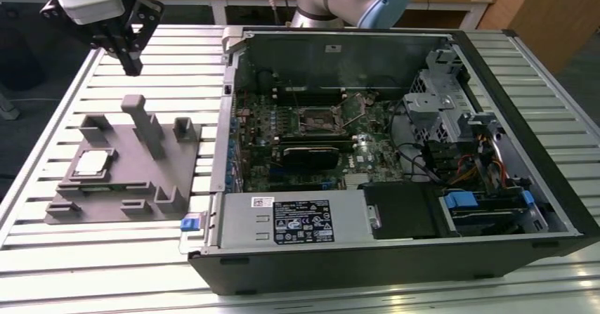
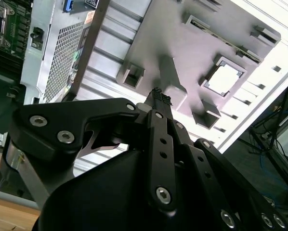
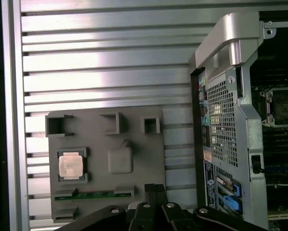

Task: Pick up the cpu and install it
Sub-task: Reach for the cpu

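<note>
The cpu [image 1: 94, 163] is a small square chip with a pale silver top, lying flat in a recess of the grey fixture [image 1: 140, 187] at the exterior view's left. It also shows in both wrist views as the cpu [image 3: 70, 165] and the cpu [image 2: 224, 79]. My gripper [image 1: 131, 67] hangs high above the slatted table, over the right part of the fixture and well apart from the chip. Its fingers [image 3: 155, 188] are shut together with nothing between them, as the gripper [image 2: 157, 92] also shows. The open motherboard socket [image 1: 319, 121] sits inside the computer case.
The open computer case [image 1: 394, 152] takes up the middle and right of the slatted table [image 1: 122, 272]. Its metal wall [image 3: 226, 120] stands beside the fixture. Upright tabs [image 1: 139, 114] rise from the fixture, and a green strip [image 3: 96, 195] lies in one of its slots.
</note>
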You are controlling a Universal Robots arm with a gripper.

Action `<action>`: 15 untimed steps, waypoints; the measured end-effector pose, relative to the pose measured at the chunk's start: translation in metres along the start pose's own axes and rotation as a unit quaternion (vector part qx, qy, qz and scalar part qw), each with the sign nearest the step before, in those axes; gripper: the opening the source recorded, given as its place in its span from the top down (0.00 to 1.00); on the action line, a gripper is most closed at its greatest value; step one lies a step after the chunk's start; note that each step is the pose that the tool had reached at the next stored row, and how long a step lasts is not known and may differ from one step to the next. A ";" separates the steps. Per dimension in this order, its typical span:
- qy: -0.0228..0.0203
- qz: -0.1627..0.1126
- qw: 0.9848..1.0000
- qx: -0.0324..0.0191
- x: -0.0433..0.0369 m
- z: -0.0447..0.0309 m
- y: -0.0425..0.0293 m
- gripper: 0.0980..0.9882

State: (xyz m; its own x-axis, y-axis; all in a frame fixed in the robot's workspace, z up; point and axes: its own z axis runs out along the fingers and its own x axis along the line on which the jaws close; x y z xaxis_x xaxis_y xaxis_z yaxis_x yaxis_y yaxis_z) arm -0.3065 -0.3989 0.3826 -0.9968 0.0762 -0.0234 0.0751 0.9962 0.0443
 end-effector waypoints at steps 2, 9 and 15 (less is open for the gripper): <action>0.000 0.000 1.000 0.000 0.0021 0.0001 -0.0002 0.99; 0.000 0.000 1.000 0.000 0.0094 0.0002 -0.0007 0.99; 0.000 0.000 1.000 0.000 0.0155 0.0005 -0.0012 0.99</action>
State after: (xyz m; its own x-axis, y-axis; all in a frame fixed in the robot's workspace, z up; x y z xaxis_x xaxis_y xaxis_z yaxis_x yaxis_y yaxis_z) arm -0.3220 -0.3990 0.3817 -0.9968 0.0762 -0.0233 0.0751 0.9962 0.0443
